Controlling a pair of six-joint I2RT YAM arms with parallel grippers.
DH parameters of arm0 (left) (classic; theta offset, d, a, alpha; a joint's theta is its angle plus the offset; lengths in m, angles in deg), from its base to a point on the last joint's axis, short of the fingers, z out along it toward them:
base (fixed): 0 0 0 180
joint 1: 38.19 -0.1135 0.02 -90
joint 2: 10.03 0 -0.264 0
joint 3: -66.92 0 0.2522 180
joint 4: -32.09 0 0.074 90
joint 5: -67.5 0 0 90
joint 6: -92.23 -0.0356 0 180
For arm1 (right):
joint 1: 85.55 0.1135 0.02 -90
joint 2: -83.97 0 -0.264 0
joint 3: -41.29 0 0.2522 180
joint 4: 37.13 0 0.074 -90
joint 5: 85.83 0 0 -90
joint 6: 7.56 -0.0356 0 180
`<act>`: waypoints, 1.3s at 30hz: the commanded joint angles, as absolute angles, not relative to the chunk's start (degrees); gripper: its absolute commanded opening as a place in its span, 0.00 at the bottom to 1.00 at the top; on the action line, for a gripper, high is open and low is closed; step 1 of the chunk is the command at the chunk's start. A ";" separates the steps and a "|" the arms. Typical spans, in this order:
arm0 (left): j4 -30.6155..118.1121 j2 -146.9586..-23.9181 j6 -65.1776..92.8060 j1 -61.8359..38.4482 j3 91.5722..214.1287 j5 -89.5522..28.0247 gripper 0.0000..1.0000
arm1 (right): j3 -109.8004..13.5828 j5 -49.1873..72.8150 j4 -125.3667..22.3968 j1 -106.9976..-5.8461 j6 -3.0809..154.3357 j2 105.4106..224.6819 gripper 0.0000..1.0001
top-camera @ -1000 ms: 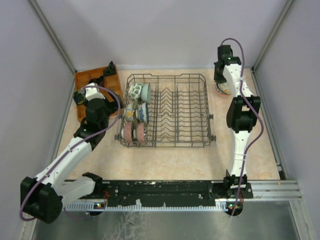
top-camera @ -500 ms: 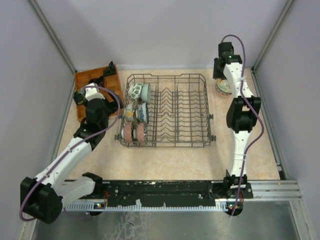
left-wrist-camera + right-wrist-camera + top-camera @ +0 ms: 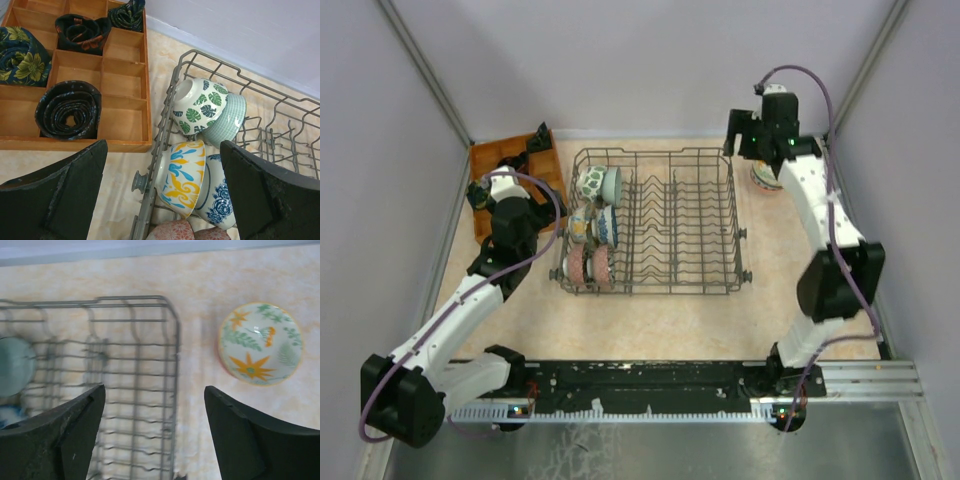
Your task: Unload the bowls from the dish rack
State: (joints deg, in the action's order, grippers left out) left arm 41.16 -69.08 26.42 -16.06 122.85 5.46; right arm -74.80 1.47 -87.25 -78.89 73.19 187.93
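The dark wire dish rack [image 3: 690,220] stands mid-table with several bowls along its left side: a green-leaf bowl [image 3: 197,102], a pale green one [image 3: 227,120], a yellow-and-blue one [image 3: 182,177], a blue-flowered one [image 3: 217,200] and pink ones [image 3: 172,231]. An orange-rimmed bowl [image 3: 260,342] with leaf and flower patterns sits upright on the table right of the rack [image 3: 176,355]. My right gripper [image 3: 154,390] hangs open and empty over the rack's back right corner, left of that bowl [image 3: 765,177]. My left gripper [image 3: 164,145] is open and empty, just left of the rack's left wall.
An orange-brown compartment tray [image 3: 125,85] with rolled dark cloths [image 3: 67,109] lies at the back left, close to the rack. Pale walls enclose the table at the back and on both sides.
My right gripper opened, leaving the orange-rimmed bowl on the table, and swung left toward the rack's back right corner. The left arm has not moved.
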 commanded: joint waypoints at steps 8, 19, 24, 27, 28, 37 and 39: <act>40.88 -69.81 26.68 -15.77 125.06 6.07 0.99 | -41.41 31.53 -51.88 -67.11 56.08 163.10 0.90; 40.99 -70.24 26.99 -15.73 124.93 6.19 0.99 | -23.24 22.21 -38.96 -45.68 47.49 161.10 0.80; 40.93 -70.08 26.78 -15.74 124.73 6.19 0.99 | -21.60 20.91 -36.76 -41.11 45.84 164.43 0.78; 40.93 -69.98 26.76 -15.74 124.59 6.24 0.99 | -21.17 21.41 -34.13 -39.62 44.69 166.31 0.77; 40.93 -69.90 26.77 -15.67 124.50 6.24 0.99 | -21.31 21.50 -33.52 -39.28 44.46 166.97 0.77; 40.70 -69.66 26.81 -15.74 124.06 6.06 0.99 | -22.55 23.02 -29.08 -38.09 41.94 173.30 0.69; 40.62 -69.77 26.89 -15.71 123.98 6.06 0.99 | -22.58 23.44 -27.92 -38.09 41.62 174.36 0.66</act>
State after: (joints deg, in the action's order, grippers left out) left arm 41.19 -70.24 26.68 -16.04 123.20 5.59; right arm -20.88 22.46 -34.14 -38.79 42.91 172.87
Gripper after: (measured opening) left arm 0.995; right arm 0.689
